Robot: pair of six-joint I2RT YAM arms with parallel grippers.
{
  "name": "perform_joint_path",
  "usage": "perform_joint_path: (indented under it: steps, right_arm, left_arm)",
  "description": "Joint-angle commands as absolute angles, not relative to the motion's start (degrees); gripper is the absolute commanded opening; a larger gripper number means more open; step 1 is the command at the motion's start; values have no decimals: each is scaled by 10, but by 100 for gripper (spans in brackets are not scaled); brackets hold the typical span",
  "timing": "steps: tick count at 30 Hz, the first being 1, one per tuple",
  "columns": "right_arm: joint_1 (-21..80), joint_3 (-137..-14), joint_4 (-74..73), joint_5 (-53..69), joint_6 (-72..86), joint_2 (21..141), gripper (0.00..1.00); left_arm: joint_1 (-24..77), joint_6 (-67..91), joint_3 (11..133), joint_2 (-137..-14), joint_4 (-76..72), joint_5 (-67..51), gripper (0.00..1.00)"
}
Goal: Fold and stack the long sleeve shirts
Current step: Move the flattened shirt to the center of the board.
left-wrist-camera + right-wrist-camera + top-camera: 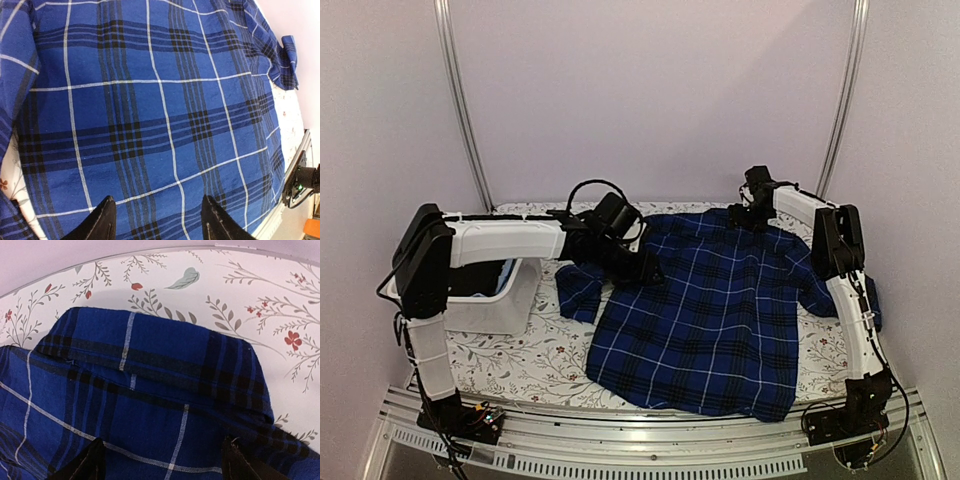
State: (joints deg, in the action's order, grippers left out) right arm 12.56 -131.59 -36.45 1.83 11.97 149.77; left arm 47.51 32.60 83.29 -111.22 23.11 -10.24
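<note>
A navy blue plaid long sleeve shirt (710,310) lies spread flat, back up, on the flowered table cover, with its collar at the far edge. My left gripper (646,266) hovers open over the shirt's left shoulder; in the left wrist view the gripper (157,200) is empty above the plaid cloth (160,110). My right gripper (745,214) is open over the collar; in the right wrist view it (162,445) is empty just in front of the collar (150,340). The left sleeve (579,290) lies bunched beside the body. The right sleeve (823,285) runs under my right arm.
A white bin (505,300) stands at the left under my left arm, with dark fabric (480,280) inside. The flowered table cover (530,350) shows bare at the front left. A metal rail (650,440) runs along the near edge. Walls close off the back.
</note>
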Motion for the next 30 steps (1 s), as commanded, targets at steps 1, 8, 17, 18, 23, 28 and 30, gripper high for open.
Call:
perform_joint_path:
  steps: [1, 8, 17, 18, 23, 28, 30]
  right_arm:
    - [134, -1317, -418, 42, 106, 1479, 85]
    - [166, -1151, -369, 10, 109, 1307, 99]
    - [200, -752, -218, 61, 204, 1039, 99]
    - [202, -721, -206, 67, 211, 1023, 99]
    - [203, -615, -166, 89, 237, 975, 99]
    - [200, -570, -133, 116, 246, 989, 99]
    - [194, -562, -128, 118, 246, 1001, 99]
  left_arm:
    - [475, 320, 819, -1091, 231, -104, 58]
    - [474, 317, 769, -1069, 221, -99, 58]
    - [483, 320, 746, -1076, 203, -120, 58]
    - [486, 320, 746, -1079, 204, -120, 58]
    - [510, 321, 744, -1098, 214, -114, 58]
    - [533, 332, 725, -1110, 218, -101, 58]
    - [541, 340, 715, -1113, 216, -99, 58]
